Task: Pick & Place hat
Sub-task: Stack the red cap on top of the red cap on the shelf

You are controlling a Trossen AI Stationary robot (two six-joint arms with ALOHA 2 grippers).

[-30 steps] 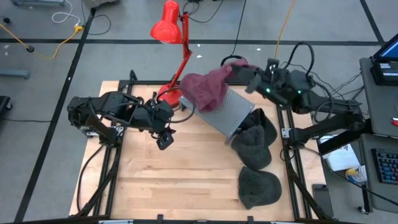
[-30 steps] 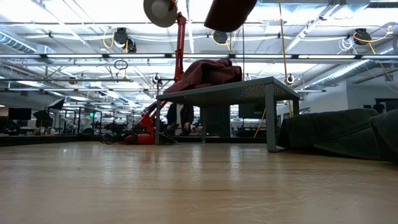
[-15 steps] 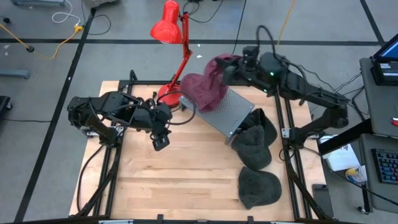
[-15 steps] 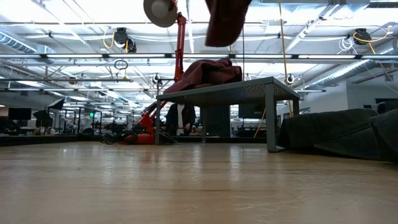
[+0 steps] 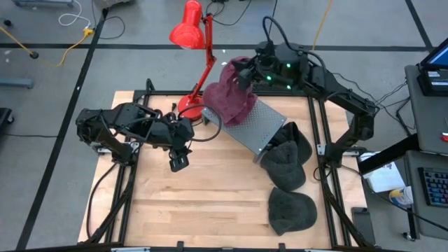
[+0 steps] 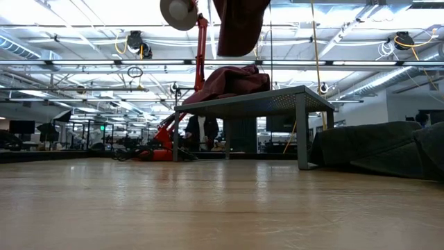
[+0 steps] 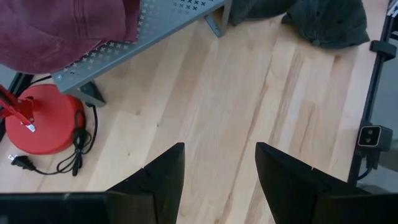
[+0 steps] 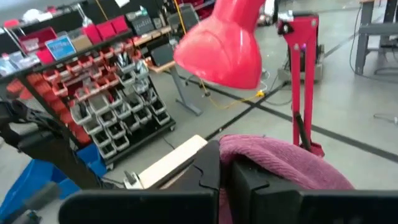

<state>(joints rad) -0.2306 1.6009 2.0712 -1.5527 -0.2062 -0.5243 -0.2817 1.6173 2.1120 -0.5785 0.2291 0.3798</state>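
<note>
Overhead, the wooden table (image 5: 210, 203) carries a grey perforated metal stand (image 5: 259, 126), set at a slant near its far edge. A maroon hat (image 5: 225, 105) of soft, crumpled cloth lies heaped on the stand's far end. A second maroon hat (image 5: 234, 72) is pinched in the right gripper (image 5: 243, 75), whose fingers are clamped tight on the fabric above that end of the stand; in the low view it hangs limp over the stand, clear of the hat below. Three dark grey hats (image 5: 288, 175), felt-like and rounded, lie in a row from the stand's near corner toward the table's front right. A red desk lamp (image 5: 190, 31) with a glossy shade stands just beside the stand, its round base on the table's far edge. The left gripper (image 5: 178, 162) hovers over bare wood left of the stand, fingers spread apart, holding nothing.
</note>
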